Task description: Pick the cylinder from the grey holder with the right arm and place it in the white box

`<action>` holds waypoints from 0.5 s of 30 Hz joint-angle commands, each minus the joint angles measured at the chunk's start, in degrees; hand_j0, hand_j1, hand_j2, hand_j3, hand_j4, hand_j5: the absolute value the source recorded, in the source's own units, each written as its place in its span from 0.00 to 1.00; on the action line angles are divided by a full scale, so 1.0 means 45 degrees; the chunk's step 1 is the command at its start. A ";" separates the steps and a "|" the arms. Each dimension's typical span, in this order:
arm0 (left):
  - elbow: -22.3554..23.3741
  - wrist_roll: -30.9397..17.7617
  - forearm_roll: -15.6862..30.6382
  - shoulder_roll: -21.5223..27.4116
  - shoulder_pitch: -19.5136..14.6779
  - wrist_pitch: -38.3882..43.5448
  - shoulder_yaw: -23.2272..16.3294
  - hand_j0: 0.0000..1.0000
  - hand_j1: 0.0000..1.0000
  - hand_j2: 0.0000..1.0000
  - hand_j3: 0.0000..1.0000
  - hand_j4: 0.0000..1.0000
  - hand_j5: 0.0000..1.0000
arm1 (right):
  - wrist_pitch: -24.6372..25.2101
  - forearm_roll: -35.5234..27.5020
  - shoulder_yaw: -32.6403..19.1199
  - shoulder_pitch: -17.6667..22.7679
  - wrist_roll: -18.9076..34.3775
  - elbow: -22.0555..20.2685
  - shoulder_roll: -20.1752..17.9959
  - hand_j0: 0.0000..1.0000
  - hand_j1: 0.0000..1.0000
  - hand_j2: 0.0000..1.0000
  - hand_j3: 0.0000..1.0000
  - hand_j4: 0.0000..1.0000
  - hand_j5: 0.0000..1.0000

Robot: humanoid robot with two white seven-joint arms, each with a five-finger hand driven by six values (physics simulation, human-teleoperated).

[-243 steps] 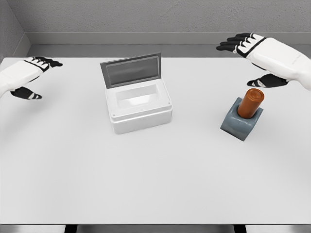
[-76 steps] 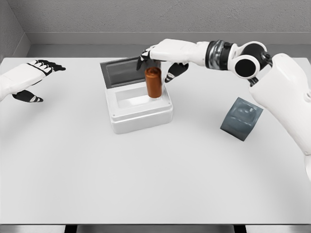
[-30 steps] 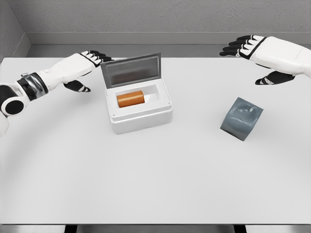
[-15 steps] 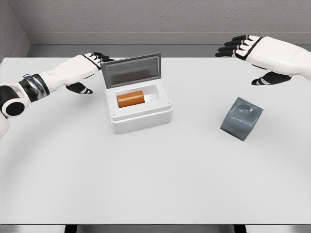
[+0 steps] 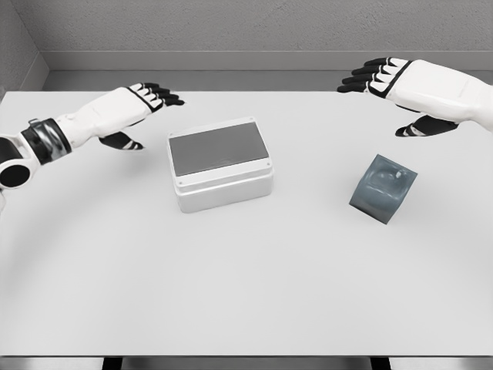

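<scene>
The white box point(image 5: 222, 166) stands at the table's middle left with its grey lid down flat, so the orange cylinder is hidden inside. The grey holder point(image 5: 382, 188) sits at the right, tilted, its socket bare. My left hand point(image 5: 142, 108) hovers open just left of and behind the box, fingers stretched toward its back edge. My right hand point(image 5: 393, 92) floats open at the far right, above and behind the holder, holding nothing.
The white table point(image 5: 246, 285) spreads wide in front of the box and holder. A grey wall runs along its back edge.
The box lid has dropped from upright to flat, covering the cylinder. My left hand shifted slightly left near the lid's back. The right hand drifted a little left.
</scene>
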 commanded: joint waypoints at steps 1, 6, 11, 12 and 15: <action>0.0130 0.0016 0.0560 0.0376 0.0000 0.0006 0.0218 1.00 1.00 1.00 1.00 1.00 1.00 | 0.0038 -0.0069 0.0051 0.0000 -0.0007 -0.0003 0.0001 1.00 1.00 1.00 1.00 1.00 1.00; -0.0299 -0.0023 0.2279 0.2250 0.0410 0.0006 0.0218 1.00 1.00 1.00 1.00 1.00 1.00 | 0.0038 -0.0069 0.0207 -0.0020 -0.0007 -0.0003 -0.0018 1.00 1.00 1.00 1.00 1.00 1.00; -0.0632 -0.0062 0.2495 0.3208 0.1113 0.0006 0.0296 1.00 1.00 1.00 1.00 1.00 1.00 | 0.0038 -0.0069 0.0207 0.0000 -0.0007 -0.0022 -0.0038 1.00 1.00 1.00 1.00 1.00 1.00; -0.0593 -0.0081 0.2475 0.3267 0.1328 0.0006 0.0355 1.00 1.00 1.00 1.00 1.00 1.00 | 0.0038 -0.0088 0.0207 0.0000 -0.0007 -0.0022 -0.0018 1.00 1.00 1.00 1.00 1.00 1.00; -0.0593 -0.0082 0.2475 0.3306 0.1387 0.0006 0.0492 1.00 1.00 1.00 1.00 1.00 1.00 | 0.0038 -0.0069 0.0207 0.0000 -0.0007 -0.0042 -0.0038 1.00 1.00 1.00 1.00 1.00 1.00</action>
